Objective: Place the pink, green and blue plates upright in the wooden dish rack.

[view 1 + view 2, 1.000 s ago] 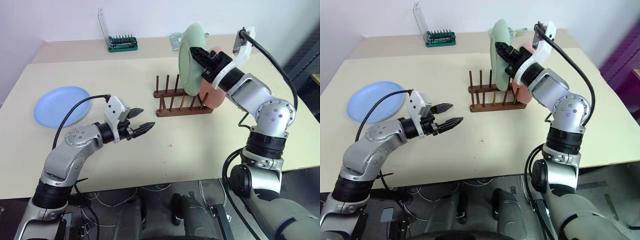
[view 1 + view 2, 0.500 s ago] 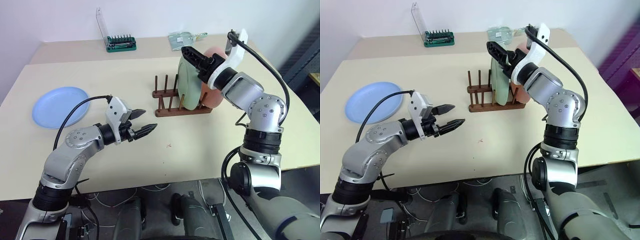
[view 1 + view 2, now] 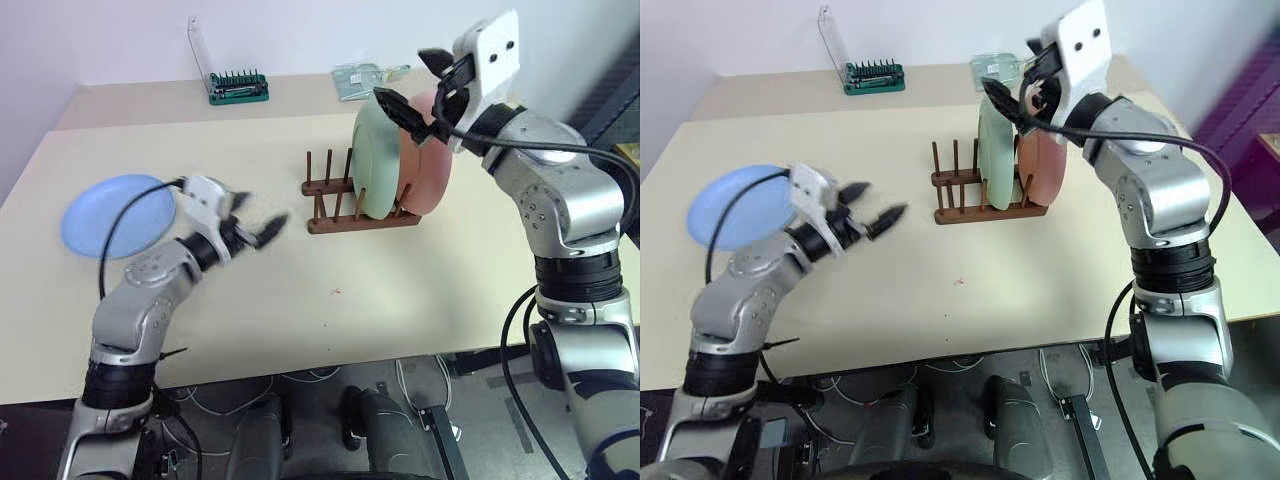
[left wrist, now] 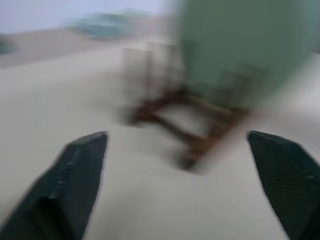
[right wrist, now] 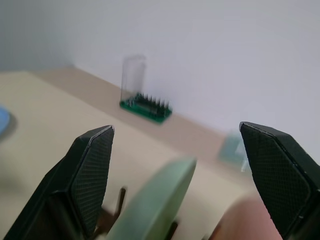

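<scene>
- Green plate [image 3: 375,158]: pale mint, matte, upright on edge in the wooden dish rack [image 3: 345,200]; pink plate [image 3: 425,170], salmon, upright just behind it
- Blue plate [image 3: 115,212]: light blue, flat on the table [image 3: 330,300], well apart from the rack
- Right gripper [image 3: 418,92]: fingers spread, empty, above the plates
- Left gripper [image 3: 255,220]: fingers apart, empty, beside the blue plate

Beige table [image 3: 400,290] bears blue plate [image 3: 115,212], wooden rack [image 3: 340,205], green holder [image 3: 238,88]

rack [image 3: 345,205]: two plates upright in it | third plate [image 3: 117,212]: far left on table [image 3: 300,310]
</scene>
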### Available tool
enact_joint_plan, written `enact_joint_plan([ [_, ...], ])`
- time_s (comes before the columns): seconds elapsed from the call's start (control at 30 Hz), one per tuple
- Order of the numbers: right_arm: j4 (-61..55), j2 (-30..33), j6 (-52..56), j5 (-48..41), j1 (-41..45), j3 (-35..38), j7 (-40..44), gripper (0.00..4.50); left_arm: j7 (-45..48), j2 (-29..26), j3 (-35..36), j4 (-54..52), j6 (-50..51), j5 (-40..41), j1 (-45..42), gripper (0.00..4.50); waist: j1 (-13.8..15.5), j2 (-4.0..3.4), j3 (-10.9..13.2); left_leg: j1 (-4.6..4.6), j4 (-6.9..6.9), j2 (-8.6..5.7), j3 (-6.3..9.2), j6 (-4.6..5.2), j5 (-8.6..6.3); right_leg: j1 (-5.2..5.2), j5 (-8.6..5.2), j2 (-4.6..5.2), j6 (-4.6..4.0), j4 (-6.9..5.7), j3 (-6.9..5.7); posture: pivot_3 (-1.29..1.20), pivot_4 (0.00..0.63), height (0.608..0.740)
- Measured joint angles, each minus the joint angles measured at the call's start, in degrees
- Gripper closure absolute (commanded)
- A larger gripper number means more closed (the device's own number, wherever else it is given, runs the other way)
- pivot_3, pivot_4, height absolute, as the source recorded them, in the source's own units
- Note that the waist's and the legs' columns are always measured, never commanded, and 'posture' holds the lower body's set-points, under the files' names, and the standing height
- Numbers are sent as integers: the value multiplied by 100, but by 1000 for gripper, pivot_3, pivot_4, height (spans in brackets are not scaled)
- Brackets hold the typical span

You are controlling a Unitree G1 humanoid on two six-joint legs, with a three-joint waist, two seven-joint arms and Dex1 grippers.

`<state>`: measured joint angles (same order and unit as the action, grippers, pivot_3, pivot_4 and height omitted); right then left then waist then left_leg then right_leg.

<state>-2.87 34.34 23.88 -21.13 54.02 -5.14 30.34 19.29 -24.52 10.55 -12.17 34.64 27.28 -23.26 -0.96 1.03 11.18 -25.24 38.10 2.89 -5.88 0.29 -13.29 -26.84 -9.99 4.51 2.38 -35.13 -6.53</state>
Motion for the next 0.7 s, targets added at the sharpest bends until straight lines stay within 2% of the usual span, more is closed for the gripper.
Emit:
enact_joint_plan([
  [0.13,-31,-362,-591,261,75,-482,716,391,-1527,246,1245,519,74,-105,-371,76,-3,2,0,1,0,3,-2,0,1,0,3,2,-3,-4,0,0,150,730],
  [0.27,118,-786,-906,534,91,-746,918,391,-2912,215,2181,880,286,-472,-432,76,46,7,-2,-2,8,1,-4,0,1,5,10,16,-11,-7,-3,0,150,730],
  [0.4,298,-994,-1028,670,90,-759,1023,391,-3688,234,2867,966,495,-580,-386,76,100,24,-9,-4,14,0,-2,2,-1,10,15,22,-17,-4,-7,0,150,730],
  [0.5,339,-1092,-1080,755,46,-763,1109,391,-3879,279,3185,984,863,-440,-355,76,135,24,-9,-2,14,1,-3,1,-1,10,15,20,-18,-6,-9,0,150,730],
  [0.7,433,-1231,-1140,911,-118,-763,1187,391,-3583,419,3190,1150,1319,-23,-372,76,166,26,-10,-2,15,0,-5,-3,1,13,16,20,-20,-6,-15,0,150,730],
])
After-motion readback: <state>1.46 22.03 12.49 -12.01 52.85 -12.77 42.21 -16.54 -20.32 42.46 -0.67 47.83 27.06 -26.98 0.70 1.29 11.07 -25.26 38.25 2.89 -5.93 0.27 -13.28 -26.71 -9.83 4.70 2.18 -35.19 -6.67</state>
